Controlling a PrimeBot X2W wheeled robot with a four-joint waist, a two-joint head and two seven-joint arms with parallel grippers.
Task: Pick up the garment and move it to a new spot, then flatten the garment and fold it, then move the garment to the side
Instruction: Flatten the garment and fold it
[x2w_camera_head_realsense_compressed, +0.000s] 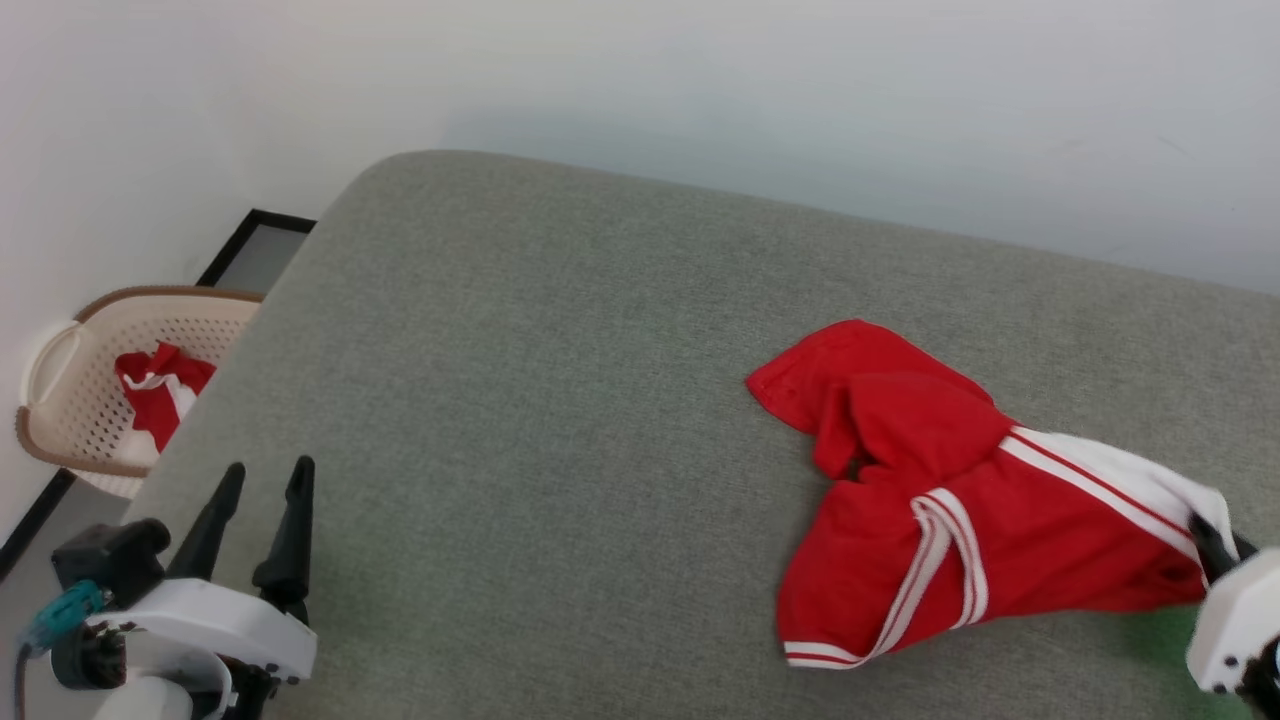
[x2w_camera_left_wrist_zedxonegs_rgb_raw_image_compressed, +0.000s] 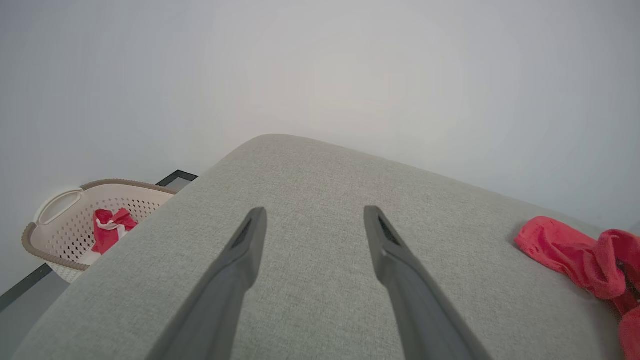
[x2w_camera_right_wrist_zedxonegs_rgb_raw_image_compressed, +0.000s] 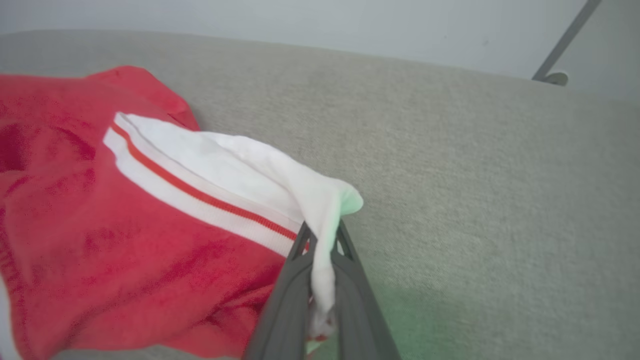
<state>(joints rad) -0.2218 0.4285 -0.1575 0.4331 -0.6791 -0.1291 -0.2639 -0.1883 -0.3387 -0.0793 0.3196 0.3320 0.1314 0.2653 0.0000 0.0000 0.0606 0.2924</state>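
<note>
Up close, right end effector pinches the garment by its sleeve.

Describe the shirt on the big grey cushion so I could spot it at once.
Find the wide grey cushion against the pale wall. Toward its right side lies a crumpled bright red shirt with white striped trim, one white sleeve end pinched in the right claw. Unlike the red cloth in the basket beside the cushion's left edge, it rests on the cushion.

garment: right on cushion | basket: left, beside cushion | left pincer: near-left
</note>
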